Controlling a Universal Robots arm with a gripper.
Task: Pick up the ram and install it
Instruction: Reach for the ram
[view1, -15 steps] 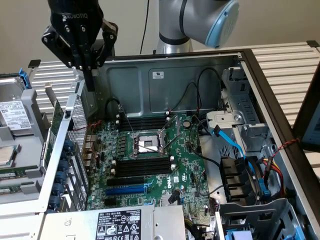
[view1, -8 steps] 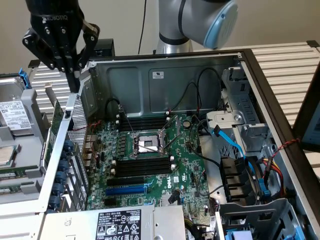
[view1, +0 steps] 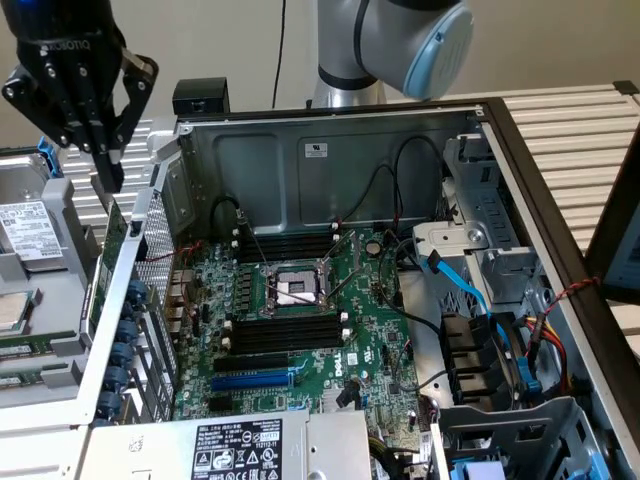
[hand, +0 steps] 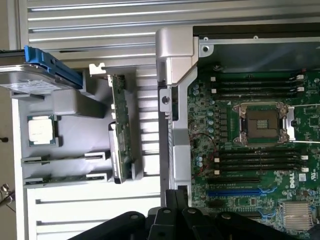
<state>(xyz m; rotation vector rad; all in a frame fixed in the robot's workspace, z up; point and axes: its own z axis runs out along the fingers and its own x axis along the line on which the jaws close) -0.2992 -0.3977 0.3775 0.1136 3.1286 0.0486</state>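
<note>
Two green ram sticks (hand: 65, 160) (hand: 65, 178) stand on edge in slots of the grey parts tray (hand: 75, 107), beside the open computer case. My black gripper (view1: 108, 178) hangs high at the exterior view's left, over the seam between the tray and the case's side wall (hand: 172, 130). In the wrist view its fingers (hand: 174, 196) are shut, and I see nothing between them. The ram sticks lie well off to the side of it. The motherboard (view1: 300, 340) lies in the case with black memory slots (hand: 260, 160) on both sides of the processor socket (view1: 295, 290).
The tray also holds a processor chip (hand: 42, 130), a hard drive with a blue frame (hand: 40, 75) and a green card on edge (hand: 120, 130). Cables (view1: 470, 290) and drive bays crowd the case at the exterior view's right. A power supply (view1: 230, 450) sits at the front.
</note>
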